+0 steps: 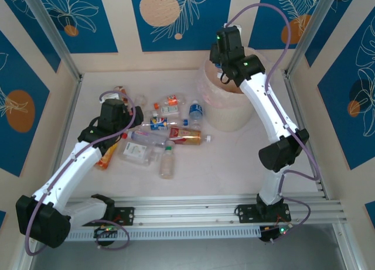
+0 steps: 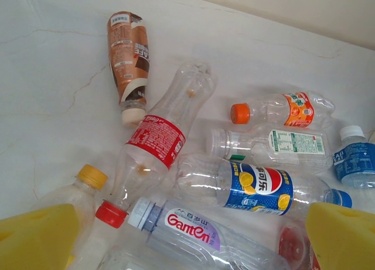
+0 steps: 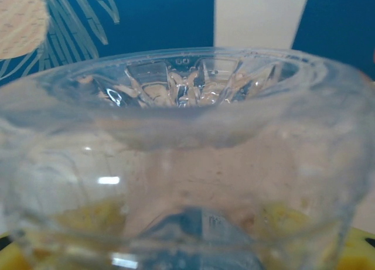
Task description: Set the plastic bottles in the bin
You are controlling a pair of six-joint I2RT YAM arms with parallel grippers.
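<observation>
**Holding One Above the Bin, More to Lift Beside It**

Found a clear bottle [image 3: 187,135] pinched in the right gripper [image 1: 224,75], moulded base toward the wrist camera. Saw the yellow pads [image 3: 14,255] pressed to its sides at a part-closed width. Placed it directly above the mouth of the bin [image 1: 225,118].

Judged it empty, very light, thin-walled and springy. Thought it smooth enough to slide in a loose grip, yet in no danger of breaking on a drop into the bin.

Saw the rest of the plastic bottles [image 1: 164,132] lying on their sides on the table [image 1: 234,159] just left of the bin, heaped and touching, several crushed. Reckoned them likely to roll, skid or dent under pressure, and to drag neighbours along when lifted.

Picked out a brown-labelled bottle [image 2: 129,53] lying a little apart on the side of the heap away from the bin. Saw, nearer the bin, a red-labelled bottle [image 2: 155,144] close against a blue-labelled bottle [image 2: 258,188].

Thought the labelled mid-body the best hold, taken across the short axis, where the wrap gives some friction and the wall flexes without slipping. Considered neck and cap too narrow and prone to pivot.

Saw the left gripper [image 2: 187,241] spread wide and empty, hovering over the heap's end away from the bin.
</observation>
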